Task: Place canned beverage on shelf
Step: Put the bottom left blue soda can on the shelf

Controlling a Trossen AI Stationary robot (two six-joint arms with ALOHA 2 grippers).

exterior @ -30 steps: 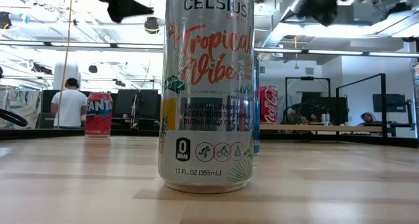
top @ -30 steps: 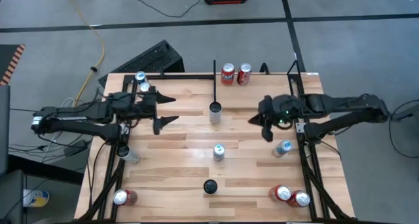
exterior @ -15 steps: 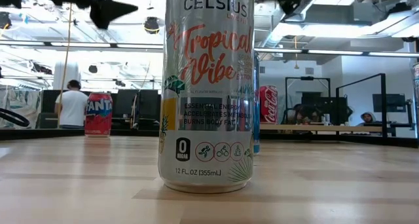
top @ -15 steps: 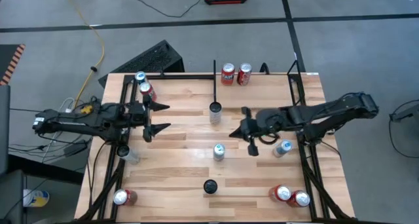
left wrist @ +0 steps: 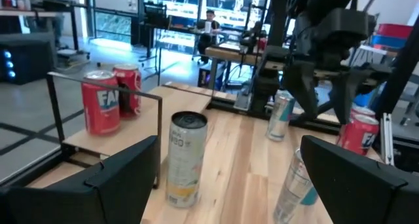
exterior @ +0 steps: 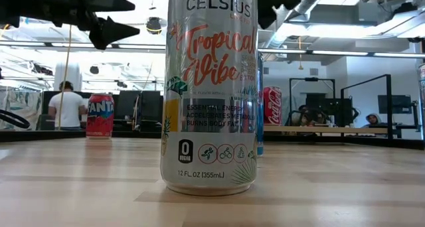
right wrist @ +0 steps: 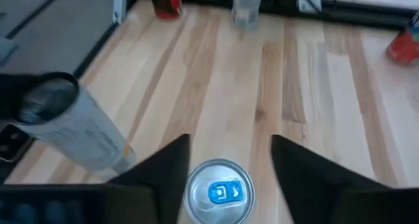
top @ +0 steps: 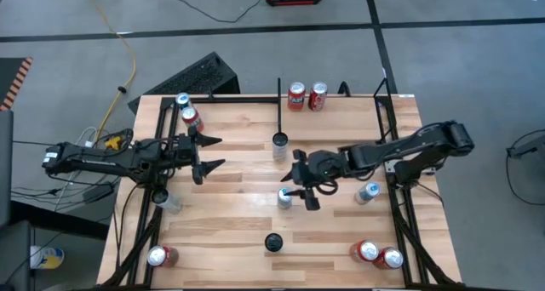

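A silver can with a blue tab (top: 284,197) stands upright in the middle of the wooden table. My right gripper (top: 301,182) hovers over it, open. In the right wrist view the can's top (right wrist: 219,193) shows between the two fingers (right wrist: 163,168), which do not touch it. My left gripper (top: 209,155) is open above the table's left part, holding nothing, and points toward the right. The shelf (top: 341,112) is the wood bay at the far right, beside a thin black divider bar (top: 278,104). Two red cans (top: 306,96) stand at its far edge.
A dark-topped can (top: 280,143) stands at the divider's near end, and a tall Celsius can (exterior: 211,87) near the front edge. A silver can (top: 368,191) stands by the right frame. More cans stand at the near right (top: 379,254), near left (top: 158,257) and far left (top: 186,109).
My right gripper has swung toward the table's left and near edges, sinking and rolling, until it stands over the blue-tabbed can, its fingers now wider apart. My left gripper has sunk and drawn back a little toward the left edge. No can has moved.
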